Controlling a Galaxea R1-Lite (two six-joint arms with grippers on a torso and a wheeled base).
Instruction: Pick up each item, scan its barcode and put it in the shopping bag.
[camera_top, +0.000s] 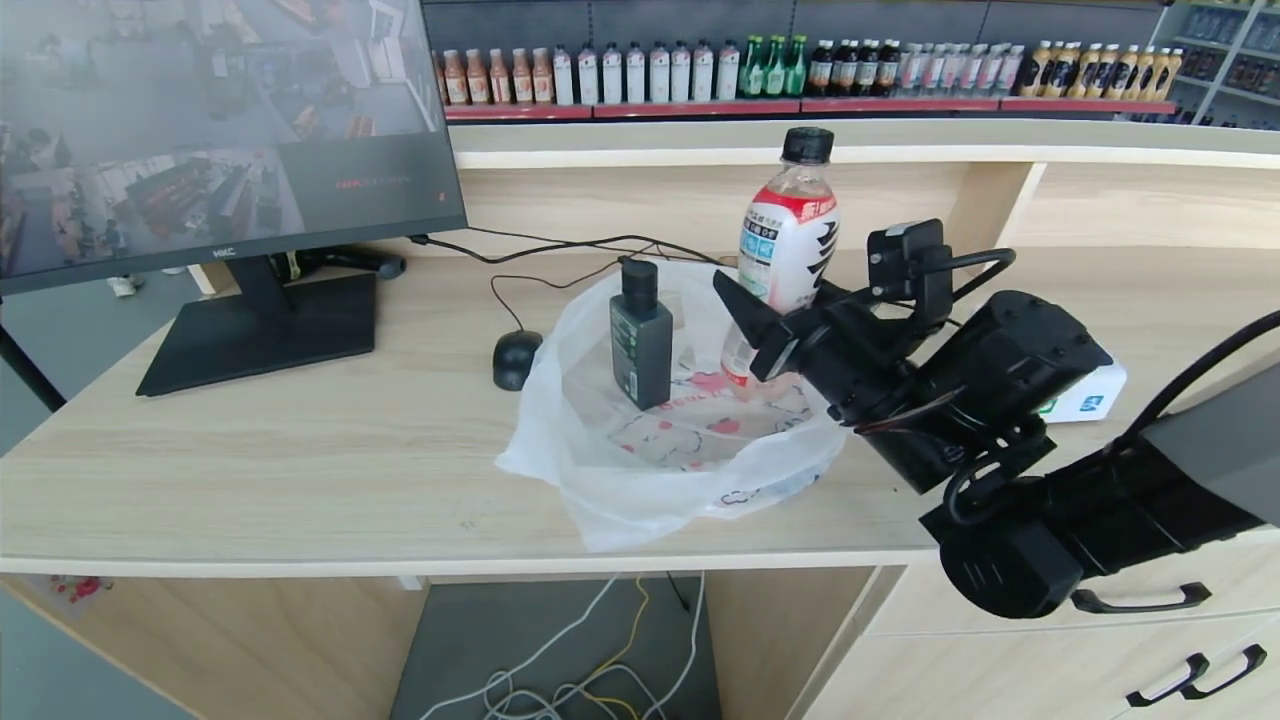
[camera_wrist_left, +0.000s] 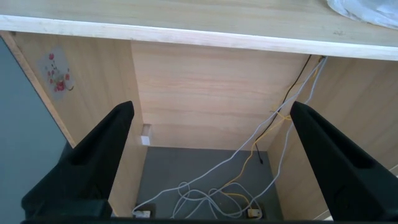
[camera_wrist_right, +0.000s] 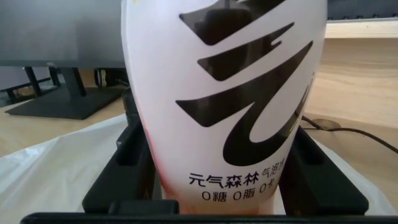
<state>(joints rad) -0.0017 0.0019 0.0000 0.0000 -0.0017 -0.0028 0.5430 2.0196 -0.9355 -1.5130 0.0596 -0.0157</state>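
Observation:
My right gripper (camera_top: 785, 315) is shut on a clear drink bottle (camera_top: 790, 230) with a white and red label and a black cap, held upright. Its base is at the open white shopping bag (camera_top: 640, 470) on the counter; I cannot tell if it rests there or is in the air. In the right wrist view the bottle (camera_wrist_right: 224, 93) sits between both black fingers (camera_wrist_right: 134, 162). A dark bottle (camera_top: 640, 335) with a black cap stands upright in the bag to the left. My left gripper (camera_wrist_left: 211, 155) hangs open with nothing in it above and in front of the counter edge (camera_wrist_left: 186, 34), facing the space under the counter.
A monitor (camera_top: 220, 130) stands at the back left, with a black mouse (camera_top: 515, 358) and its cable just left of the bag. A white box (camera_top: 1090, 395) lies behind my right arm. Loose cables (camera_wrist_left: 217, 186) hang under the counter. Drawers are at the lower right.

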